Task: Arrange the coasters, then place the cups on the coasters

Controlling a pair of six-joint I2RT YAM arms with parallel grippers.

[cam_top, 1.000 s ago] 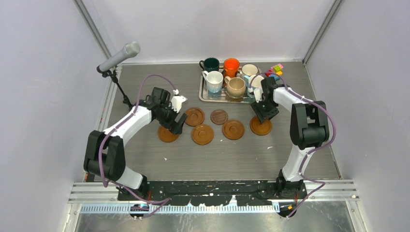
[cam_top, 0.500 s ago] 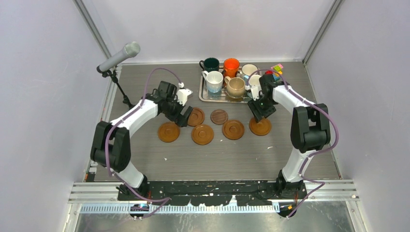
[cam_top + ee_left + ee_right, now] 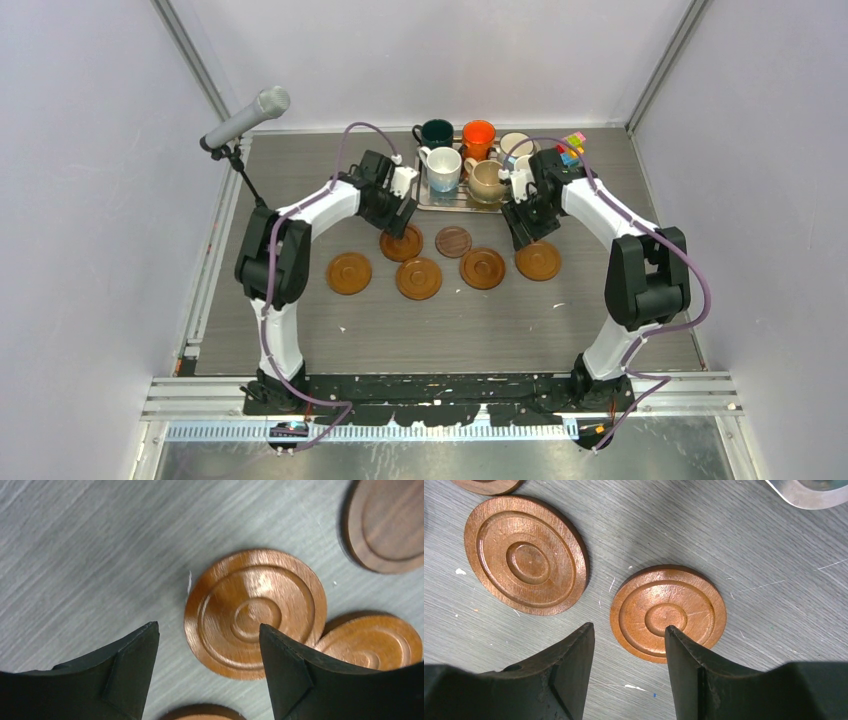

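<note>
- Front row on the counter (image 3: pixel 450 330), middle, left to right: leftmost coaster (image 3: pixel 349 272), second coaster (image 3: pixel 419 278), third coaster (image 3: pixel 482 268), rightmost coaster (image 3: pixel 538 260). All lie flat and bare.
- Just behind: back coaster (image 3: pixel 404 246), touching or almost touching the second coaster; dark coaster (image 3: pixel 453 241) just right of it.
- Left end effector (image 3: pixel 205 630) hovers over the back coaster (image 3: pixel 255 612), jaws apart, nothing between.
- Right end effector (image 3: pixel 629 632) sits over the far-left rim of the rightmost coaster (image 3: pixel 668 612), jaws apart, empty.
- Tray (image 3: pixel 424 196) toward the far edge, right of centre, carries the cups: white cup (image 3: pixel 443 167), beige cup (image 3: pixel 488 180), dark green cup (image 3: pixel 435 133), orange cup (image 3: pixel 478 135), whitish cup (image 3: pixel 515 145). The right arm hides the tray's right end.
- Microphone (image 3: pixel 245 118) at far-left corner, blocks (image 3: pixel 572 145) at far-right corner.
</note>
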